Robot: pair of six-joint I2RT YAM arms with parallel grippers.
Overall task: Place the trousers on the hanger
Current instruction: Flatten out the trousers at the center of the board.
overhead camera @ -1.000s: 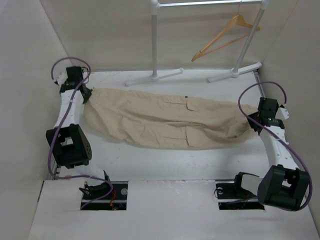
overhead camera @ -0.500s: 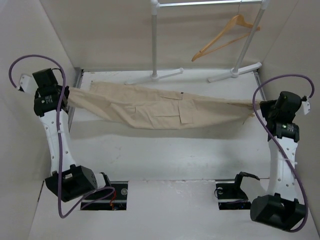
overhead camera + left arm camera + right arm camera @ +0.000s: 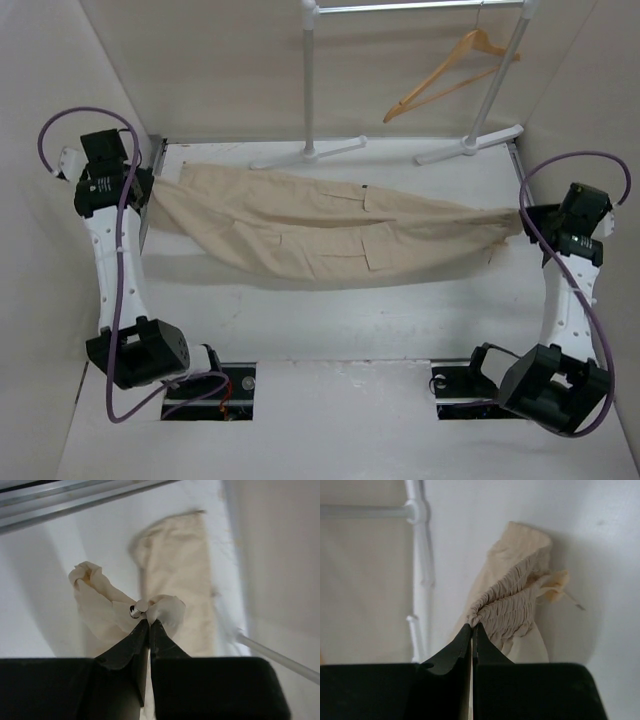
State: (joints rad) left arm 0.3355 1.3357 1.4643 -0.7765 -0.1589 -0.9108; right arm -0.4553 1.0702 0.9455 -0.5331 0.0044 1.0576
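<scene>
The beige trousers (image 3: 330,235) hang stretched in the air between my two arms, above the table. My left gripper (image 3: 148,185) is shut on the end of one leg, where a metal button shows by the fingertips (image 3: 149,622). My right gripper (image 3: 522,218) is shut on the gathered elastic waist end (image 3: 512,607), pinched at the fingertips (image 3: 472,627). The orange-tan wooden hanger (image 3: 452,70) hangs by its hook from the rack's top bar at the back right, well behind the trousers.
The white metal rack stands at the back: a middle pole (image 3: 309,80), a right pole (image 3: 500,75) and feet (image 3: 310,153) on the table. Side walls are close to both arms. The table surface (image 3: 330,320) lies below the trousers.
Both arms first lifted the trousers off the table and pulled them taut. Since then the trousers have sagged a little and both grippers have shifted slightly.
</scene>
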